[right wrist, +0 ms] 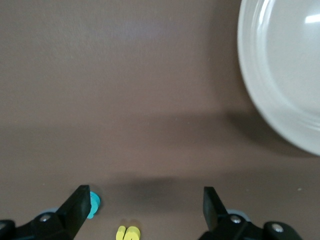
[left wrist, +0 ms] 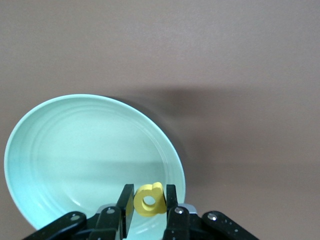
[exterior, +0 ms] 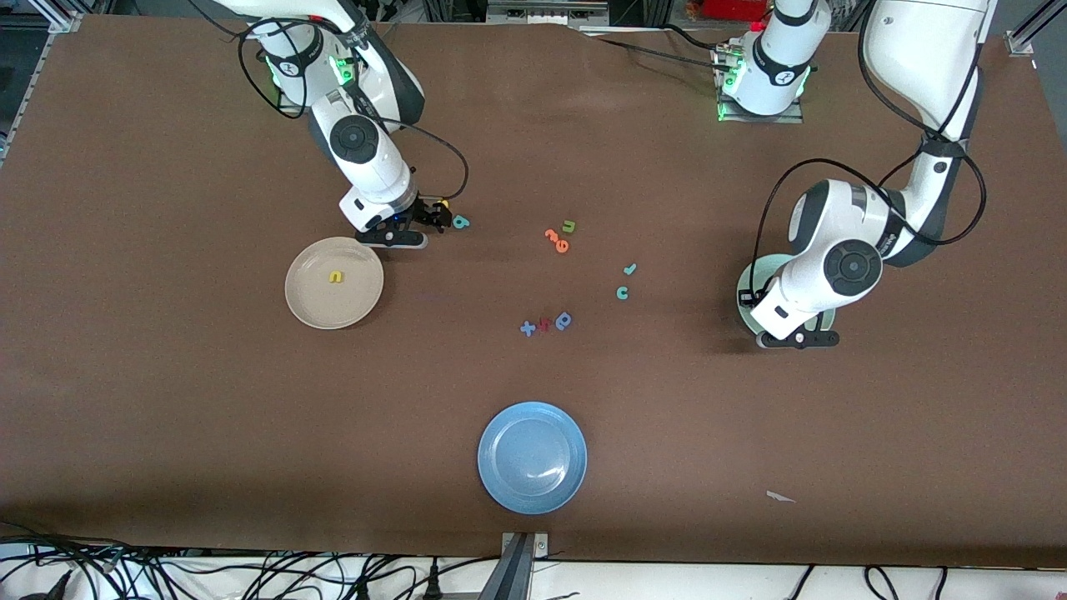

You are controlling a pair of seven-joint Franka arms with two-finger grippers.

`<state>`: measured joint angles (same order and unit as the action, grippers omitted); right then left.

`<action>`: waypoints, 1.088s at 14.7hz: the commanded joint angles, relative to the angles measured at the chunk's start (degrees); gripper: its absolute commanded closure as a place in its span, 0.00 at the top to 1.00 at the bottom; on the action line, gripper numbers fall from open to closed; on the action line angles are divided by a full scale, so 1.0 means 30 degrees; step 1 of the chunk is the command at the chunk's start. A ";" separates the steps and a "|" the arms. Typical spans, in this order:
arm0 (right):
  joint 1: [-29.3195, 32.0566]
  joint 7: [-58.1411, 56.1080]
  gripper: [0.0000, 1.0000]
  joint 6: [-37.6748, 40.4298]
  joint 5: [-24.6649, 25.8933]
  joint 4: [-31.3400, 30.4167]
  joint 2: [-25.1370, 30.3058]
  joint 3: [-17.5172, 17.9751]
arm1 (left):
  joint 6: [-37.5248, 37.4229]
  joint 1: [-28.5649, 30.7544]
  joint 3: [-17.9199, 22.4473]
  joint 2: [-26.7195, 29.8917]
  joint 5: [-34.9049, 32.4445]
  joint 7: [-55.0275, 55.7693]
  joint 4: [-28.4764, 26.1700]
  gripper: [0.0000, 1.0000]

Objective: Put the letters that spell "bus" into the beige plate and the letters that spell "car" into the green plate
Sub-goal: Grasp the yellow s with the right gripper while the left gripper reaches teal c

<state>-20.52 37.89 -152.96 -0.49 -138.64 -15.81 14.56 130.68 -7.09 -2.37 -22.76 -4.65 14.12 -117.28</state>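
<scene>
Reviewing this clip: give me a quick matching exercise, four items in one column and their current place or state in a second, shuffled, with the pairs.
Items
1. yellow "u"
2. yellow "a"
3. right tool
4. teal "c"

Places or states
A. pinched in the left tool over the green plate
B. lying in the beige plate
C. on the bare table, near the teal "r"
D. open, over the yellow "s", beside the teal "b"

Pairs: 1-B, 2-A, 3-D, 4-C
</scene>
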 commanded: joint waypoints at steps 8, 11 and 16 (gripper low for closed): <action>-0.1921 0.2459 1.00 -0.2563 0.0192 -0.2475 0.0054 0.0011 | 0.0798 0.0256 -0.0381 0.1141 -0.1292 0.0039 -0.1194 1.00; -0.1921 0.2429 0.94 -0.3299 0.0250 -0.3004 -0.0005 0.0011 | 0.0913 0.0078 -0.2134 0.0938 0.1924 0.0858 -0.0812 1.00; -0.1921 0.2429 0.34 -0.3475 0.0309 -0.3151 -0.0005 0.0011 | 0.2583 -0.1818 -0.3868 -0.0405 0.2285 0.5039 0.0122 0.98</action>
<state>-25.87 43.89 -162.05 -0.49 -146.72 -16.17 14.70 137.32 -8.94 -13.87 -20.90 1.23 24.69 -120.04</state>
